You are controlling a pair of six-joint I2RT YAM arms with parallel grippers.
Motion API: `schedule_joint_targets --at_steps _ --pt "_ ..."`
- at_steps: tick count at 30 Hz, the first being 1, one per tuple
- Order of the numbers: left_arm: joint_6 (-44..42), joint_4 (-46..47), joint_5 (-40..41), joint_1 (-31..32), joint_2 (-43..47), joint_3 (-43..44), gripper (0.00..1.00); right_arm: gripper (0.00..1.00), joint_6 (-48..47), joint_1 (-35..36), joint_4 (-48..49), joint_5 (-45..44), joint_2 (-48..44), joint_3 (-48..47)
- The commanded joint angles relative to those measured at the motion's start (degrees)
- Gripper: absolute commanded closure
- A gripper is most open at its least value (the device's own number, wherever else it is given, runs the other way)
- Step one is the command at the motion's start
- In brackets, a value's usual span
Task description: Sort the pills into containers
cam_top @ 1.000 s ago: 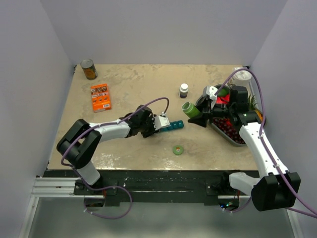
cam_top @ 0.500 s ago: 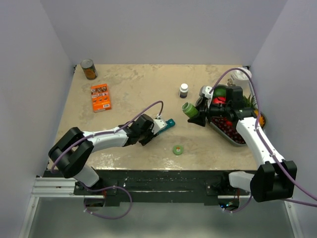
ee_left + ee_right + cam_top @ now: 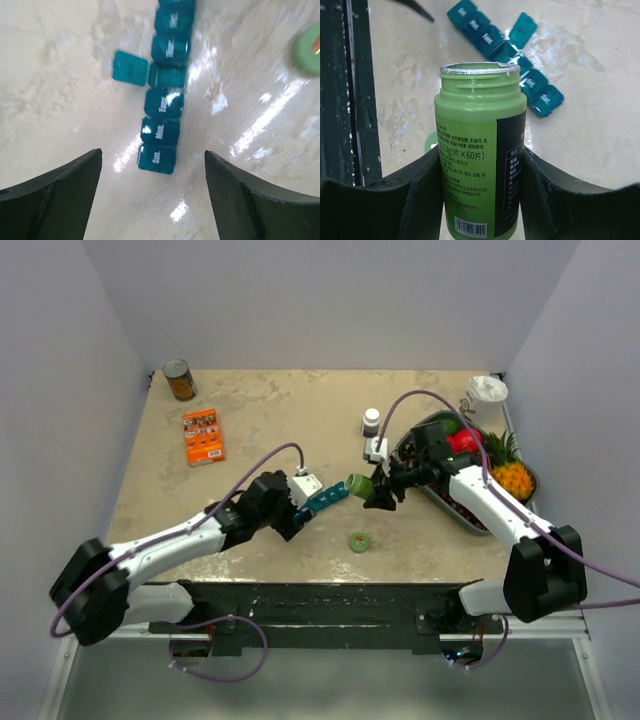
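Observation:
The teal containers strip lies flat on the table, with one compartment's lid flipped open. My left gripper is open just short of its "Sun." end, and the fingers stand wide on either side without touching it. The right gripper is shut on an uncapped green bottle, tilted with its mouth toward the strip's far end. In the right wrist view the bottle fills the gap between the fingers, with the containers beyond it. No pills show.
The bottle's green cap lies near the front edge. A small dark bottle with a white cap stands behind, and a grey fruit tray sits right. At the back left lie an orange box and a can.
My left gripper has opened, let go of the strip and drawn back toward the near left. The right arm has carried the green bottle leftward to the strip's far end.

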State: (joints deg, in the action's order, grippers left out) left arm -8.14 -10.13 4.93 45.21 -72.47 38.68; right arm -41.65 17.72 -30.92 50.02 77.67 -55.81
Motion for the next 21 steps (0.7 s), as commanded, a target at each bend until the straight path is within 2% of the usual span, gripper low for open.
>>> schedule_joint_targets --at_steps 1,3,6,9,14,19,21 --pt "3.0 5.4 -2.3 0.1 16.8 -3.1 0.10 1.00 -9.8 6.6 -6.7 -6.8 2.7 -4.9" --pt "5.6 7.7 0.2 -0.5 24.3 -5.4 0.04 1.00 -9.9 7.9 -7.2 -7.9 4.2 -6.6" --pt "6.8 5.0 5.3 -2.5 27.5 -4.4 0.02 1.00 -8.9 10.3 -7.9 -12.1 7.5 -9.3" --pt "6.8 0.0 9.9 -2.9 27.5 -2.8 0.02 1.00 -6.1 13.0 -9.3 -15.8 11.0 -12.8" --pt "6.6 -0.1 21.0 -3.6 29.3 -4.1 0.02 1.00 -2.9 16.5 -9.1 -20.7 14.1 -14.8" --pt "7.7 -0.4 23.5 -10.1 29.8 -3.5 0.01 1.00 -0.8 17.5 -9.7 -23.9 18.1 -17.2" --pt "9.5 -0.9 24.9 -10.7 29.8 -3.5 0.01 1.00 -0.3 18.1 -9.9 -25.8 19.4 -18.6"
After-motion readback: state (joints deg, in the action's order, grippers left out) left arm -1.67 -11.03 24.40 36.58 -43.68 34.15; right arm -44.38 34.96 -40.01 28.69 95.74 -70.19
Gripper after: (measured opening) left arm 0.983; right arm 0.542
